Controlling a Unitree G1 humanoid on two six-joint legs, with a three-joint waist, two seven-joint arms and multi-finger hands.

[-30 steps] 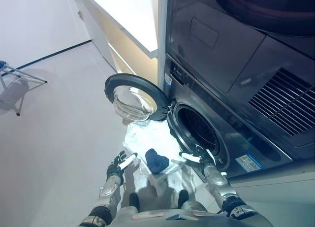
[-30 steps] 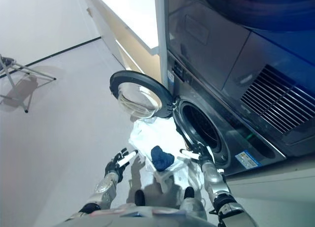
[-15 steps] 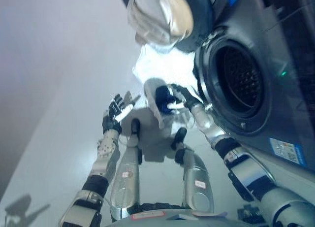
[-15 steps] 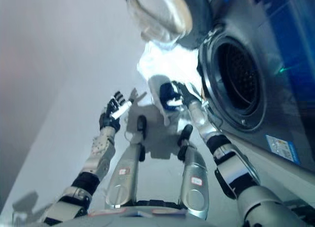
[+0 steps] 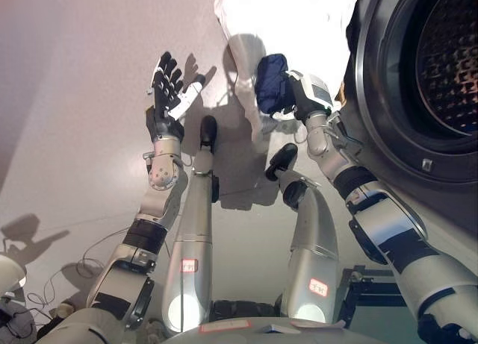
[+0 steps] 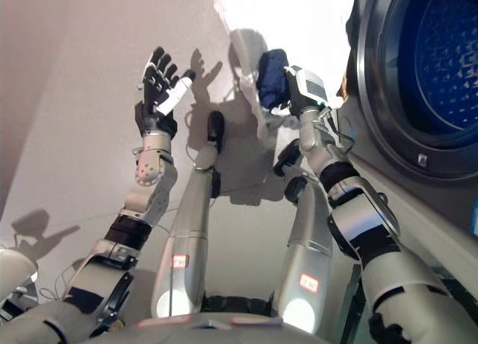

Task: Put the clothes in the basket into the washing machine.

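Observation:
A dark blue cloth [image 5: 270, 79] lies bunched at the near edge of the white basket [image 5: 299, 16] on the floor. My right hand [image 5: 297, 99] is at the cloth's right side, fingers still open. The washing machine's round opening [image 5: 448, 60] with its perforated drum stands just right of the basket; the cloth is outside it. My left hand [image 5: 167, 86] is held up over the floor to the left, fingers spread and empty. The scene also shows in the right eye view, with the cloth [image 6: 272, 74] and right hand [image 6: 299, 98] beside the drum.
The dark rim of the machine front [image 5: 373, 113] runs close along my right forearm. Light grey floor [image 5: 75, 98] stretches to the left of the basket.
The camera has tilted down and closer. My right hand has gone from the machine's rim to the dark blue cloth. My left hand stays raised and open.

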